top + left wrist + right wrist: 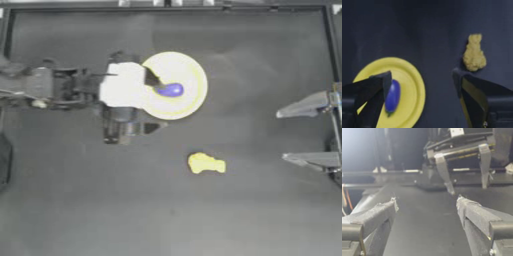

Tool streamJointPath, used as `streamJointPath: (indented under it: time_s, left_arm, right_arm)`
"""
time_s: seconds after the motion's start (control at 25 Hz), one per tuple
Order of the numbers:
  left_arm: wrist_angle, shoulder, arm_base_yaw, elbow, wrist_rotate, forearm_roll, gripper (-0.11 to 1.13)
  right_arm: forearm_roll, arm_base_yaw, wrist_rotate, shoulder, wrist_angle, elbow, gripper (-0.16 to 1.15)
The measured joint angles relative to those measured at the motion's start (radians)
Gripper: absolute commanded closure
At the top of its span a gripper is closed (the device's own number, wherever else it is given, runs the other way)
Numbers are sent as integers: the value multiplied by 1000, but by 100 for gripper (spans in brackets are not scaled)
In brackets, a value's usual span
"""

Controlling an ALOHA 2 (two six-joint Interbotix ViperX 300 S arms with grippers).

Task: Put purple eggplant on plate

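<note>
The purple eggplant (170,90) lies on the pale-yellow plate (184,67), near its middle. My left gripper (154,103) reaches in from the left and stands wide open over the plate's left side, its white wrist hiding that part of the plate. In the left wrist view the eggplant (392,96) rests on the plate (407,72) right beside one finger (373,91), which hides part of it; the other finger (475,96) is far off over bare table. Nothing is held between them. My right gripper (282,136) is parked open at the right edge.
A yellow lumpy object (206,163) lies on the dark table in front and to the right of the plate; it also shows in the left wrist view (474,53). A raised rim (167,9) runs along the table's back.
</note>
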Motion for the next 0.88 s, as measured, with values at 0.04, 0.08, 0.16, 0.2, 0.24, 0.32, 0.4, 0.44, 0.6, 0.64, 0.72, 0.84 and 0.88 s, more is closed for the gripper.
streamJointPath:
  time_s: [0.04,0.08,0.16,0.2,0.24,0.32,0.4,0.44,0.6,0.64,0.72,0.84,0.88]
  left_arm:
    - [-25,-25,-6,23,0,-6,2]
    - [-46,-46,-12,46,0,-15,2]
    - [-89,-89,-23,91,-2,-41,2]
    - [-106,-107,-29,107,0,-54,2]
    - [-124,-123,-35,124,0,-67,2]
    - [-152,-153,-52,153,0,-89,2]
    - [-173,-184,-67,181,0,-106,2]
    - [-184,-201,-75,193,0,-114,2]
    - [-236,-252,-97,255,-2,-140,2]
    - [-250,-268,-101,272,0,-144,2]
    - [-279,-302,-109,305,0,-150,2]
    - [-322,-351,-118,351,0,-158,2]
    - [-334,-370,-120,368,0,-164,2]
  right_arm:
    - [0,-2,0,0,0,0,-2]
    - [0,0,0,2,0,-2,-2]
    - [0,0,0,2,0,-2,-2]
    - [0,0,0,0,0,-2,-2]
    - [0,0,0,0,0,0,-2]
    - [0,-2,0,0,0,-2,-2]
    - [0,0,0,2,0,-2,-2]
    - [0,0,-2,5,0,0,-2]
    - [0,0,-2,12,0,-2,-2]
    - [0,-2,-2,14,0,0,-2]
    - [0,0,-2,20,0,-2,-2]
    - [0,-2,-2,32,0,-5,-2]
    - [0,-2,-2,35,0,-9,-2]
